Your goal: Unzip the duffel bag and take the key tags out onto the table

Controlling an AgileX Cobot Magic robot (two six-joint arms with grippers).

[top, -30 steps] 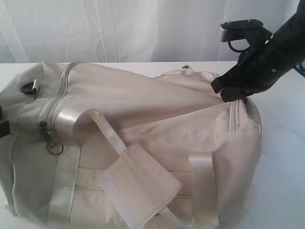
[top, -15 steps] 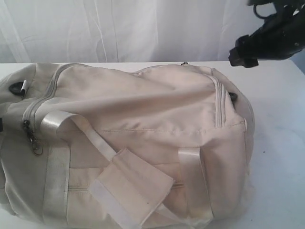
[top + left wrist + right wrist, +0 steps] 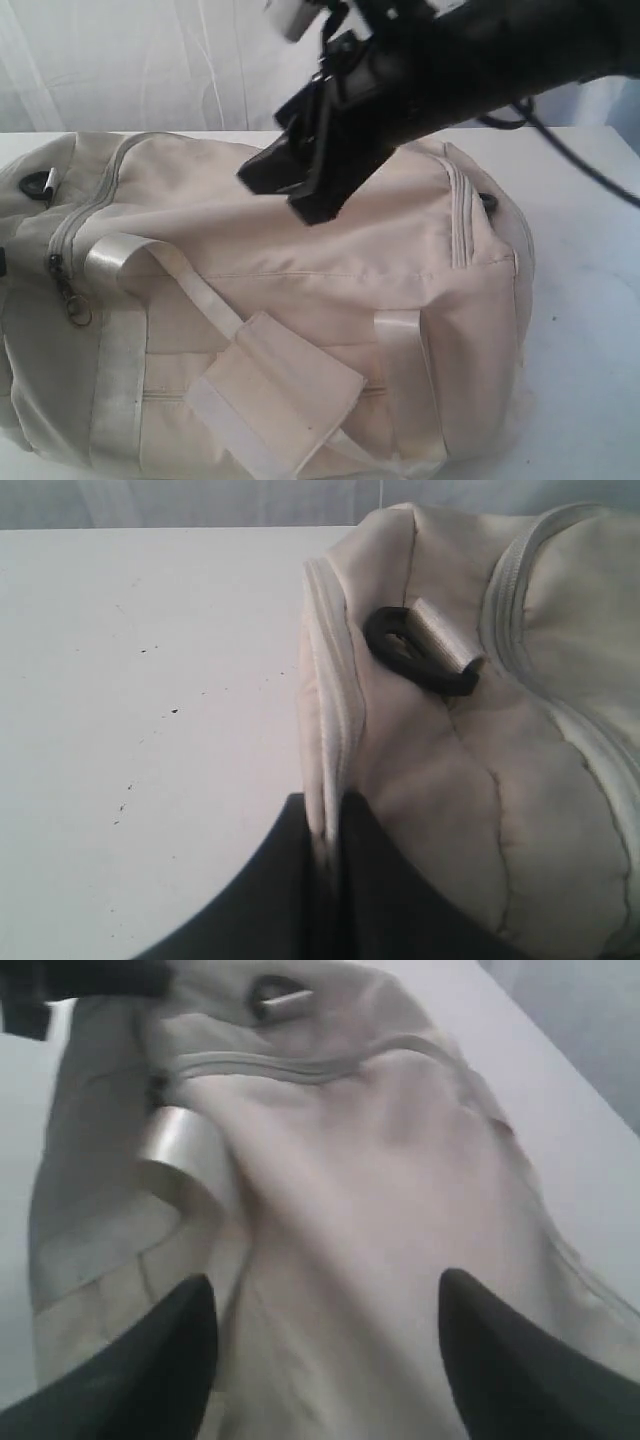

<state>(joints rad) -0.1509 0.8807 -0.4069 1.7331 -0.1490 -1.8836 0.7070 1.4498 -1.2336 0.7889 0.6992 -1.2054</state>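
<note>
Over the last second our right hand [image 3: 282, 196] has left the far right end of the bag [image 3: 300, 280], risen clear, and swung across; it now hangs above the middle of the bag's top panel, touching nothing that we can see. Its fingers [image 3: 170, 1360] stand well apart in the right wrist view, with only cream fabric between them, so this hand is open and empty. The bag itself has not shifted in the last half second.

Our left hand [image 3: 325, 880] is at the other end of the bag, its two dark fingers closed on a raised seam of the fabric, near the black ring [image 3: 415, 650]. We read it as holding the bag steady on the worktop [image 3: 590, 300].

As for progress, we judge the task barely started. The zip [image 3: 100, 195] that curves up from the left end looks closed along all the length we can see, and its pull [image 3: 72, 300] hangs at the lower left end beside the shiny strap [image 3: 120, 255]. No dark lining shows anywhere. The key tags are nowhere in view, so we take them to be inside the bag; none lie on the worktop.

What is left, then, is nearly all of it: reaching the pull, running the zip open, finding the tags and setting them down.
</note>
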